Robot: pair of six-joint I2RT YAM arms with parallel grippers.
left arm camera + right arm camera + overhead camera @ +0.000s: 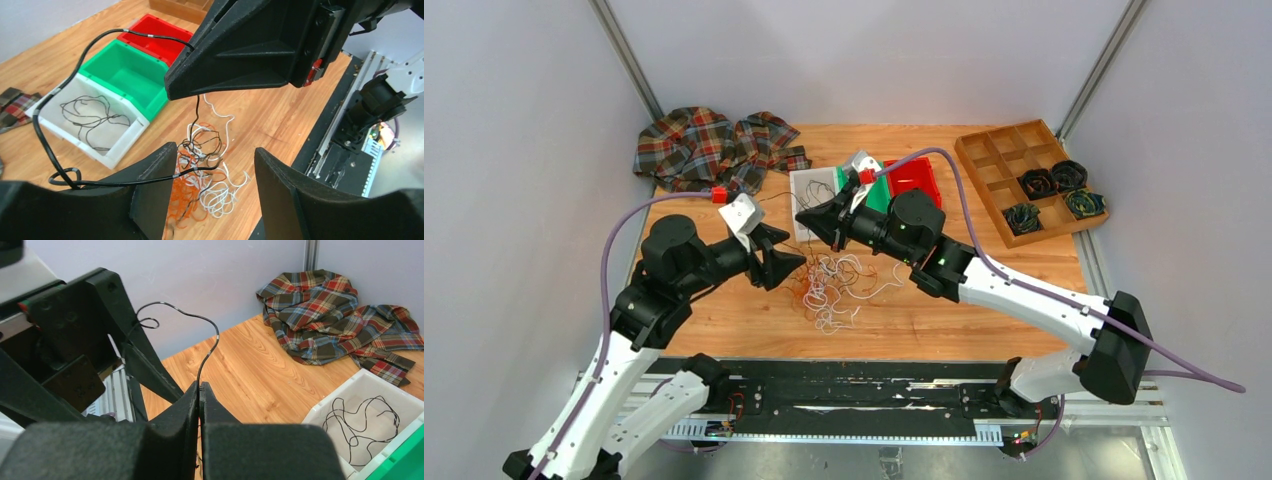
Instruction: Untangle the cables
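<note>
Just on the robot's side of the white bin [799, 200], the cables [829, 285] lie in a loose knot of black, orange and white strands on the wooden worktop [904, 325]. The right tool [200, 390], above the knot and near the bin's front edge, is pinched tight on a single black cable [210, 337]. This cable rises from between its fingertips, arches over and bends into a small curl.

Seen from the left wrist, that cable swings out over the bin, loops back and crosses one of the left tool's fingers [155, 190] before ending in the air in front of the knot. The left tool [215, 150], to the bin's left and nearer the robot, stands with its jaws wide apart, the knot showing between them.

Inside the bin, a few thin black wires [92, 117] lie coiled. A green bin [125, 75] touches the white one's right side, with a red bin [160, 35] next in the row. A plaid cloth [704, 148] is heaped beyond the white bin to its left. A wooden compartment tray [1004, 165] holding dark coils [1036, 183] sits well to its right.
</note>
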